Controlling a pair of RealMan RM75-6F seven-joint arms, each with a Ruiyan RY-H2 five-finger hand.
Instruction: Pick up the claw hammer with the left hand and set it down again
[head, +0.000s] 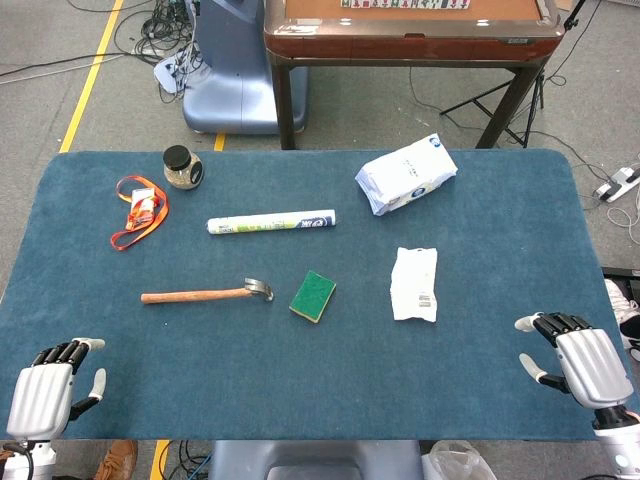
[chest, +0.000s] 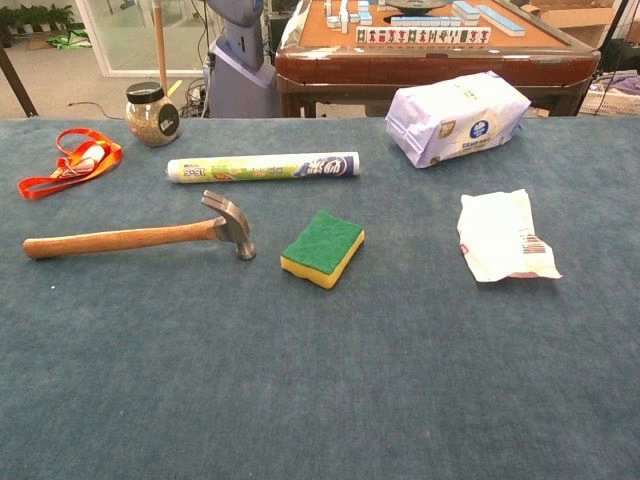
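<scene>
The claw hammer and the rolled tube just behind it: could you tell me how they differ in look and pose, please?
The claw hammer has a brown wooden handle and grey metal head; the rolled tube is white with printed labelling, dark blue at its right end. The hammer lies nearer the robot, its head pointing toward the green sponge; the tube lies farther back, toward the jar. Both lie flat and crosswise on the blue table, untouched by either hand.

Blue-carpeted table (head: 300, 390): claw hammer (head: 205, 294) at nine o'clock, sponge (head: 313, 296) dead centre, roll (head: 271, 222) at twelve, wipes pack (head: 405, 174) at two.
</scene>
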